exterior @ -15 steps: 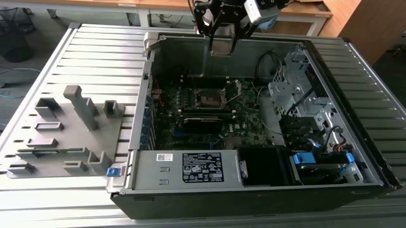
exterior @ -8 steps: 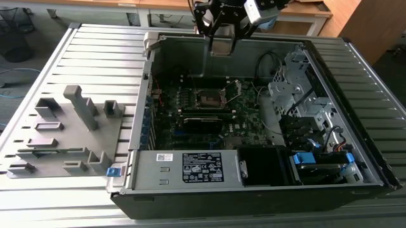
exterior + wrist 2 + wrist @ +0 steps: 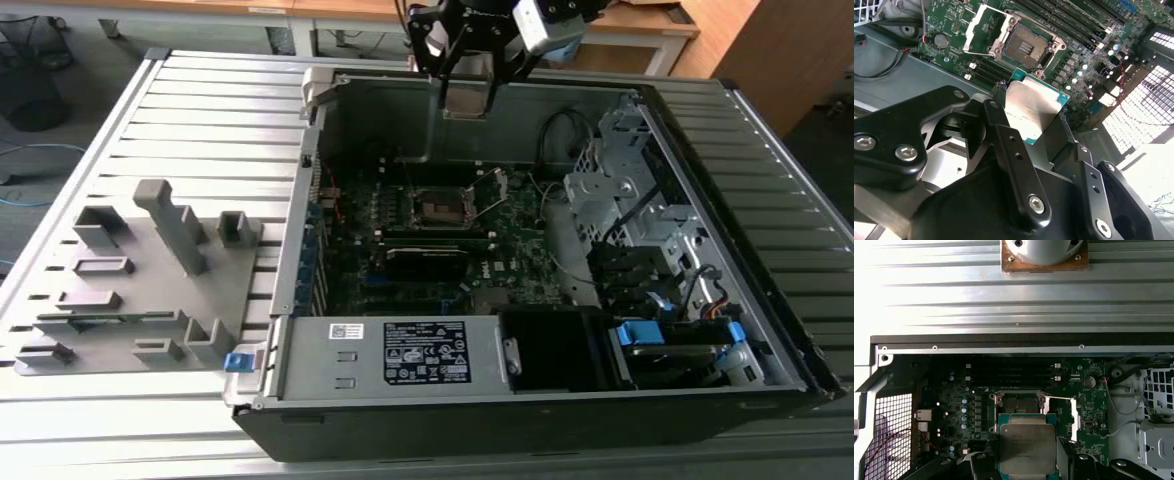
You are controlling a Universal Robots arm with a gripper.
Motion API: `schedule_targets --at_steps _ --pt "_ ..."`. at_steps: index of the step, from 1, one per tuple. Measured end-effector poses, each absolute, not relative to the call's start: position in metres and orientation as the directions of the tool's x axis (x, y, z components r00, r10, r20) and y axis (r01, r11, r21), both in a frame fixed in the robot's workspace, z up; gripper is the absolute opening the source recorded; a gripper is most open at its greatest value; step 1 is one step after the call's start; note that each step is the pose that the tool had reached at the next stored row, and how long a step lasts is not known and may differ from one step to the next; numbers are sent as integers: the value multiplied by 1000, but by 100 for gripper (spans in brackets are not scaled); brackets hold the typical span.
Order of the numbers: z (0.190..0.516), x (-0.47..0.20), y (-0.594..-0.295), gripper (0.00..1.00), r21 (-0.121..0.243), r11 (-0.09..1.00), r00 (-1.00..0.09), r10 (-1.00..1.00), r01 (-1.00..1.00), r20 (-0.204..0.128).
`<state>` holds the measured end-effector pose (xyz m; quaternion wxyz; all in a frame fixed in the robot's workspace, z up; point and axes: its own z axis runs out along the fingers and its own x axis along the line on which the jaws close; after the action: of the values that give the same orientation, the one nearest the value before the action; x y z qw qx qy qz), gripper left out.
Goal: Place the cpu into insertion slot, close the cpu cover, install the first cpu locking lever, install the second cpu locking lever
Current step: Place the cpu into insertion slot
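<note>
The first step is in hand: at the upper middle of the exterior view, above the open computer case (image 3: 310,95), the gripper (image 3: 466,92) has its jaws pinching the cpu (image 3: 1034,107) by two opposite edges, well clear of the board and, as far as I can judge, flat rather than tilted. The insertion slot (image 3: 438,205) lies bare near the middle of that view, with the cpu cover (image 3: 975,31) swung open beside it, so placing calls for a level chip squared over the socket. The cpu is a thin square with a dull silver-grey top and green edging.
</note>
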<state>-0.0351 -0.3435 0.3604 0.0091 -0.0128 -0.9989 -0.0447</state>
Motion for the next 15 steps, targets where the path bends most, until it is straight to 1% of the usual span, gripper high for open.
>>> schedule_targets --at_steps 15 --pt "358 -35 -344 54 89 996 -1000 25 26 19"
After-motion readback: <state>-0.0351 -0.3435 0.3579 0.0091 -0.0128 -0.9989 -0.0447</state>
